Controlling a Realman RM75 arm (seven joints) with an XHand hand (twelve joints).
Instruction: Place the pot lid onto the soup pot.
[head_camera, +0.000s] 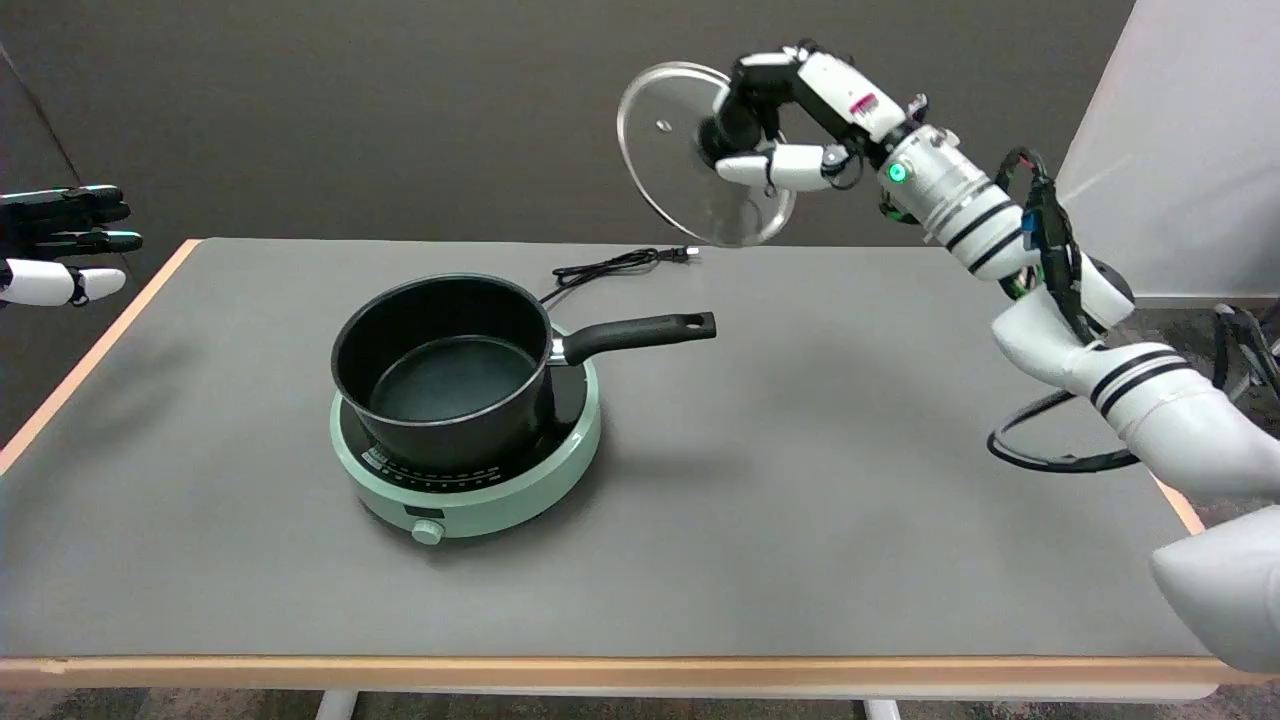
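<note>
- My right hand (775, 125) has the glass lid (672, 150) gripped by the knob at its centre, fingers wrapped round it. It's up in the air, well above the surface (850, 420), not touching anything.
- The lid is tipped nearly on edge, its flat face turned roughly toward the camera, so it needs levelling before it can sit on anything.
- What matters: the soup pot (445, 370) is down and to the left of the lid, well apart from it. I'd say the move is a sweep left and down while rolling the lid flat.
- The pot sits open on a mint green hotplate (480, 470), its long black handle (645, 333) pointing right, toward my arm. Worth keeping the hand clear of that handle on the way in, I reckon.
- Hotplate cord (615, 265) trails off behind the pot.
- Writing: there's a pink sticker on the hand and small markings round the hotplate's rim, too tiny for me to read. No brand I can make out.
</note>
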